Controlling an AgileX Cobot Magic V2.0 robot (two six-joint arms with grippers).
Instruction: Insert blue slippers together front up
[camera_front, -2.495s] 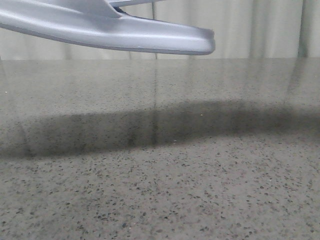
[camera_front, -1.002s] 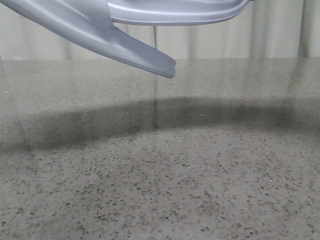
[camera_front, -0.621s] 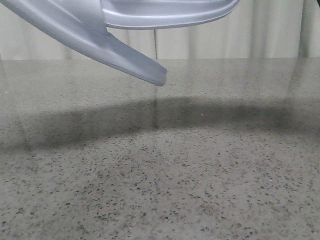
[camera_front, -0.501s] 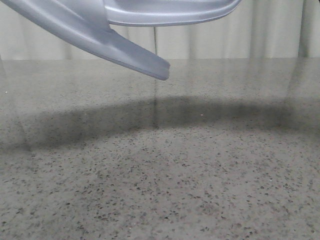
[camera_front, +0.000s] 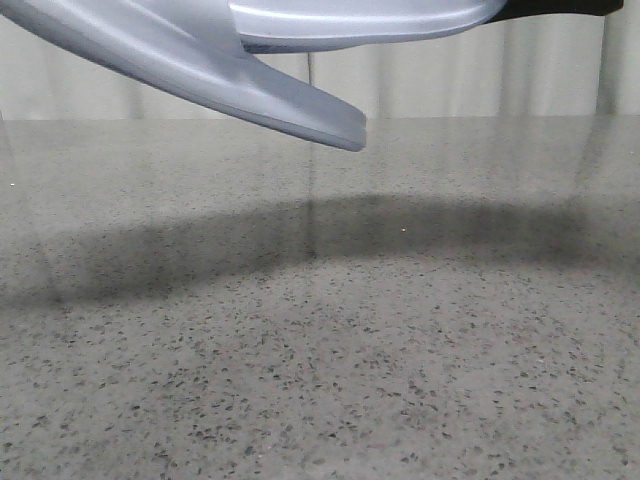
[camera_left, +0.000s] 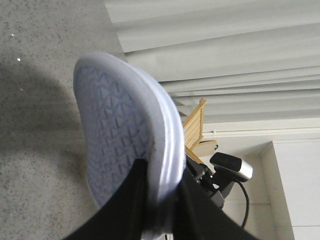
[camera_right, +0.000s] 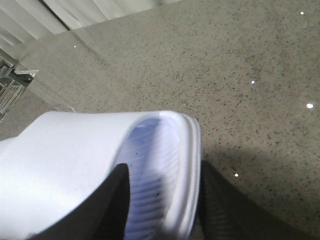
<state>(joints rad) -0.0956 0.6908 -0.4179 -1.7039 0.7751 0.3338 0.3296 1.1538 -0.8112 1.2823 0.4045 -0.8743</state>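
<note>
Both blue slippers hang in the air above the speckled tabletop (camera_front: 330, 380), near the top of the front view, one in each arm. The left slipper (camera_front: 190, 60) slopes down to the right, its free end low and pointing toward the middle. The right slipper (camera_front: 360, 20) lies nearly level just above it, its long axis running across the view, and the two overlap near the left slipper's strap; whether they touch there I cannot tell.

In the left wrist view the left fingers (camera_left: 131, 200) are clamped across the rim of the left slipper, one on the patterned sole and one on the far side. In the right wrist view the right fingers (camera_right: 117, 205) pinch the end edge of the right slipper, one inside on the ribbed footbed and one outside.

The coming move seems to turn on these axes: they cross at an angle, so nesting likely needs them brought parallel first.
</note>
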